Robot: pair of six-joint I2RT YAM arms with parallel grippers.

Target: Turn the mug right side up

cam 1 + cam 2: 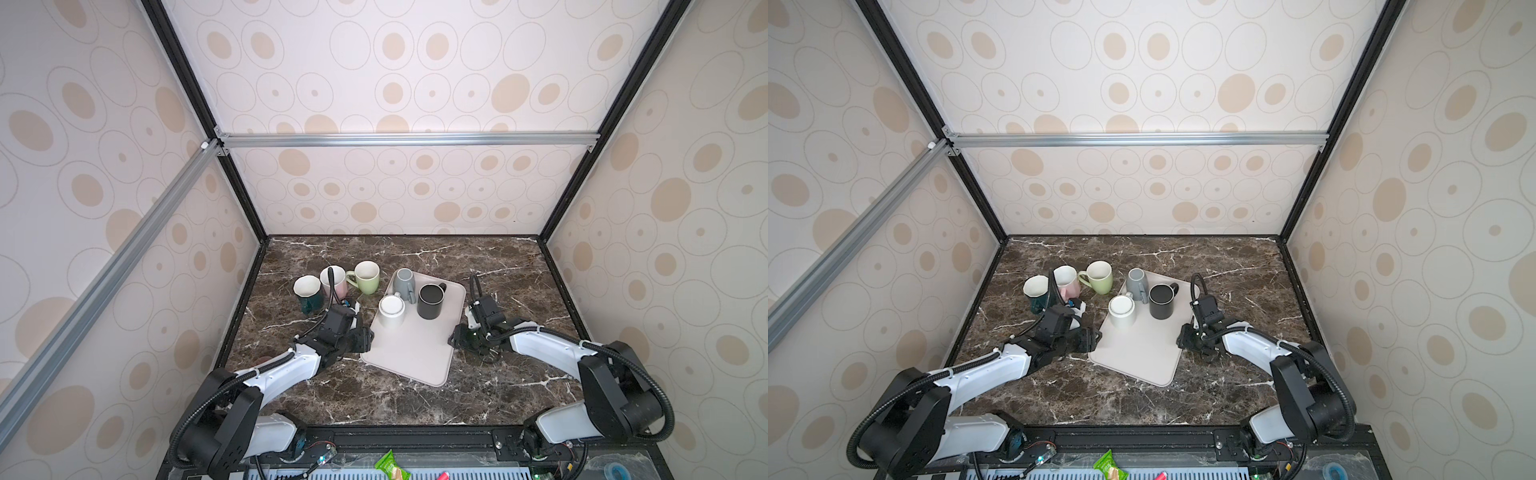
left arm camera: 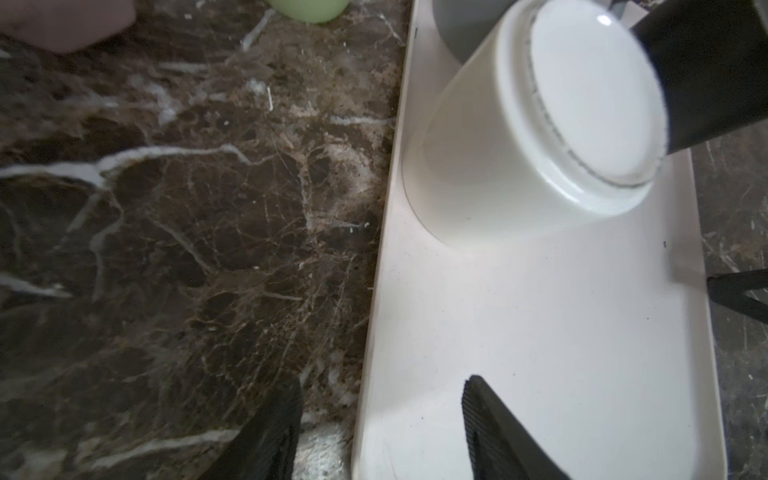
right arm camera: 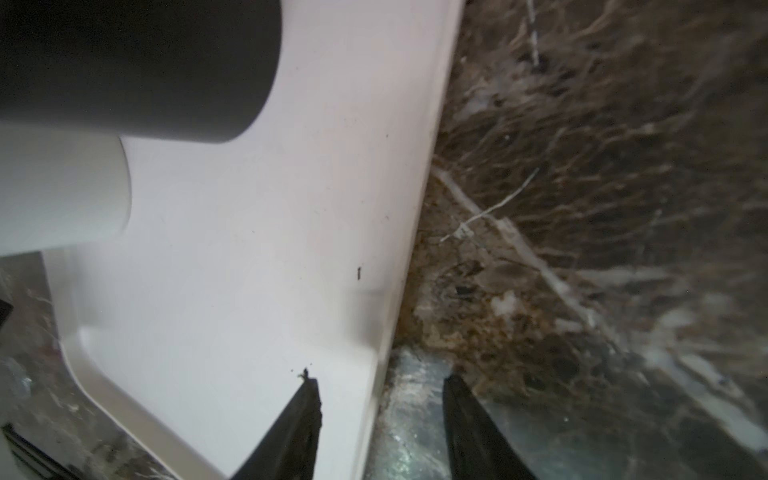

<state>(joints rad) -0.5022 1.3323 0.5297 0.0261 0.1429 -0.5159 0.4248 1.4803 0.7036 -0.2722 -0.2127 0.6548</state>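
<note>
Marble tabletop (image 1: 498, 270), dark brown with white veins, filling the floor of the enclosure. Pale tray (image 1: 415, 353) lying askew near the middle, visible in both top views. Left gripper (image 2: 384, 380) low at the tray's left edge, jaws parted and clamping nothing, one finger over the marble, its partner over the tray floor, rim running between them. Right gripper (image 3: 380, 376) low at the opposite edge, likewise parted with empty jaws astride the rim, one finger above the tray, its partner above the marble. On the tray's far half, three mugs close together: white mug (image 1: 391, 309), the task's own, standing mouth down with its base up, nearest the left gripper and touched by neither claw; black mug (image 1: 431, 301) just beside it, upright, mouth open to the top; grey mug (image 1: 404, 280) behind both, apparently base up as well. Off the tray, on the marble to the left, green mug (image 1: 366, 277), pink mug (image 1: 340, 286) and dark teal mug (image 1: 308, 297) in a row, all upright.
</note>
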